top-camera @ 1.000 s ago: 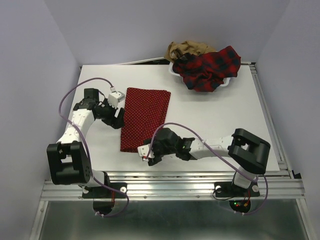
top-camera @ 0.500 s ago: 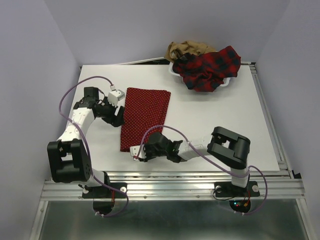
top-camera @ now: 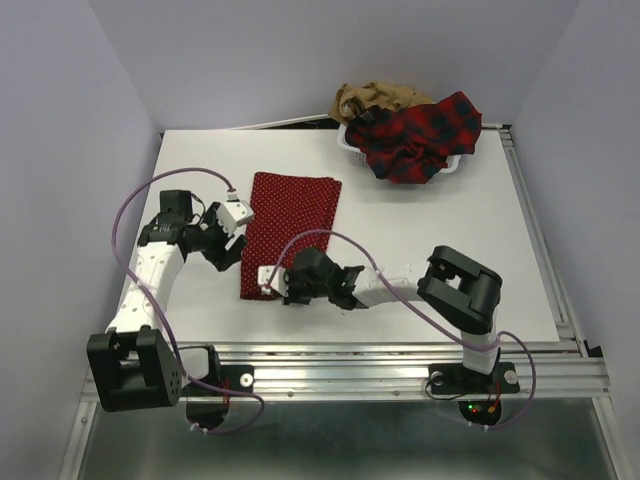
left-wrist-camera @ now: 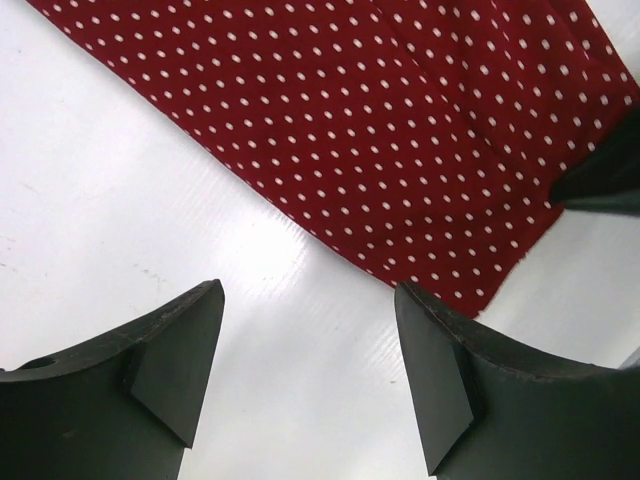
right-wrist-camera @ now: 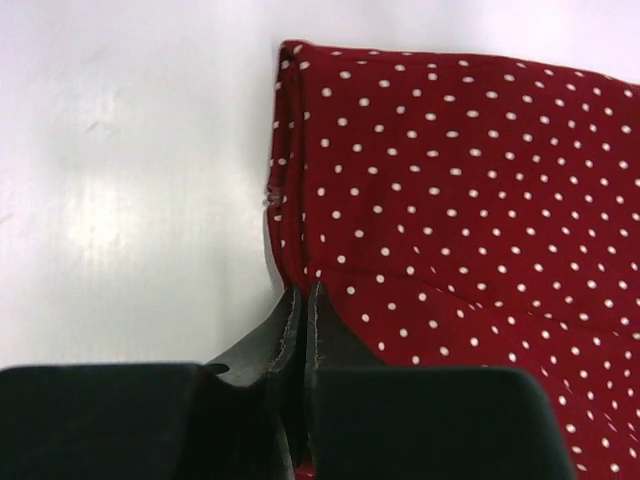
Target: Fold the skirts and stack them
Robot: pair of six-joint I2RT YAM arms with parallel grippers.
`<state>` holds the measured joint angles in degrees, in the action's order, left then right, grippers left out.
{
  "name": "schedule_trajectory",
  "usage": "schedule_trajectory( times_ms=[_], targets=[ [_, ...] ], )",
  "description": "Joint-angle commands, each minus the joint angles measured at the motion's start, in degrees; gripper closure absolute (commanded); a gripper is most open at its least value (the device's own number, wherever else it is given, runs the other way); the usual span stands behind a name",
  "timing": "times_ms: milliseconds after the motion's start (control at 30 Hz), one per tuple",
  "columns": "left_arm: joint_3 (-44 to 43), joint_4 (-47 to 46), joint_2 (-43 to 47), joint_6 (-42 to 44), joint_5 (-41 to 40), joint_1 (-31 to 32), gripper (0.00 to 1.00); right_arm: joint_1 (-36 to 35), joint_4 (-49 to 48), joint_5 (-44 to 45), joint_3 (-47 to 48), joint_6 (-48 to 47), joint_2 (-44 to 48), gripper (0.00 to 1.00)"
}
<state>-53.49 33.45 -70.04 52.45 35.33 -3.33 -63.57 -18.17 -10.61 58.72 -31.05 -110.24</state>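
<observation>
Looking down from above, the left claw (top-camera: pixel 228 250) sits left of centre, well above the white table (top-camera: pixel 440 250) and just beside the long left edge of the red dotted skirt (top-camera: pixel 295 215). In its own wrist view, the two dark fingers (left-wrist-camera: pixel 170 370) stand wide apart at the bottom of the frame with only bare table between them. The dotted cloth fills the upper part of that view. Its edge runs diagonally from upper left to lower right, and its nearest corner lies just past the right-hand fingertip, touching neither finger.

The skirt lies flat in the middle of the table as a tall, narrow strip. One short end points toward the top of the overhead view and the other toward the bottom.

The right claw (top-camera: pixel 268 287) is at that lower end, its arm reaching in from the lower right. Its wrist view shows the fingers (right-wrist-camera: pixel 285 330) pressed tight together at bottom centre. The tips meet right on the skirt's left edge, and the hem looks caught between them. A crease runs from the tips out to the right, and the rest of the cloth spreads up and to the right.

In the upper right of the overhead view, a white basket (top-camera: pixel 352 148) stands at the table's far corner. The plaid skirt (top-camera: pixel 415 135) is heaped over it with the tan skirt (top-camera: pixel 375 97) bunched behind, both well apart from either claw.
</observation>
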Motion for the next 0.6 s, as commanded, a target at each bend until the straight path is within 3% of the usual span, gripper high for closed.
schedule_trajectory(
  times_ms=[0, 400, 567],
  targets=[
    [2.9, 1.3, 2.5, 6.6, -0.2, -0.4, 0.20, 3.8, 4.7, -3.2, 7.3, 7.8, 2.1, 0.99],
    [-8.6, -3.4, -9.4, -5.2, 5.8, -0.3, 0.21, 7.8, 11.1, -15.0, 8.0, 10.0, 8.4, 0.99],
    [-14.3, -4.1, -15.6, -8.8, 7.6, -0.2, 0.21, 7.8, 13.8, -15.6, 6.9, 5.7, 8.3, 0.99]
  ],
)
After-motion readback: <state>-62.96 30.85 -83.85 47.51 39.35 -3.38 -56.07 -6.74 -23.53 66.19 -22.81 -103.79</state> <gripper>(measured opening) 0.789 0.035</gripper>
